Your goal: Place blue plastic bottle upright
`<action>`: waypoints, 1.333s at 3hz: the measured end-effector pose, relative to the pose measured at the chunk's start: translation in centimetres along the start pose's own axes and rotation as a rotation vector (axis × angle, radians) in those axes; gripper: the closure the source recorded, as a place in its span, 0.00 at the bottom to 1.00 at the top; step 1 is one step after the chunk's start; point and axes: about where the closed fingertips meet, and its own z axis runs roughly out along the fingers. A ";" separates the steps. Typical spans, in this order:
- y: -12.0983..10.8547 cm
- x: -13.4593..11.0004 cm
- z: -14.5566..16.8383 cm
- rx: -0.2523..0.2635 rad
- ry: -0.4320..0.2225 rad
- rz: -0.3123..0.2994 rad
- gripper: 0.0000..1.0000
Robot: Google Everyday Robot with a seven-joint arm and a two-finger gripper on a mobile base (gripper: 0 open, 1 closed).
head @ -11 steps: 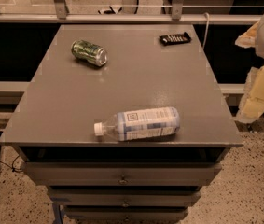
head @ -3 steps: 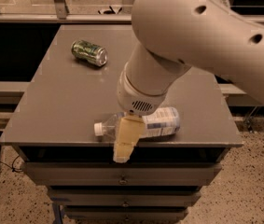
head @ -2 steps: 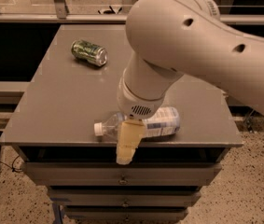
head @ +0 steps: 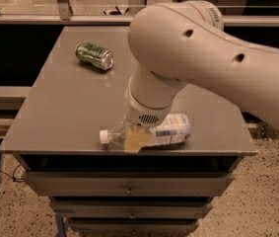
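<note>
Gripper (head: 136,141) sits over the neck end of the bottle (head: 172,131); whether its jaws are wide, narrow or holding it cannot be told. The bottle lies on its side near the bench's (head: 65,112) front edge, cap pointing left. A can (head: 94,56) lies well behind the bottle, to its left. The arm (head: 203,48) spans above the bottle from the right.
</note>
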 end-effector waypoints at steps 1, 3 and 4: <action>-0.6 0.1 -0.3 0.011 0.003 -0.006 0.73; -6.1 -2.8 -4.4 0.007 -0.252 0.056 1.00; -9.0 -6.1 -8.2 -0.008 -0.474 0.116 1.00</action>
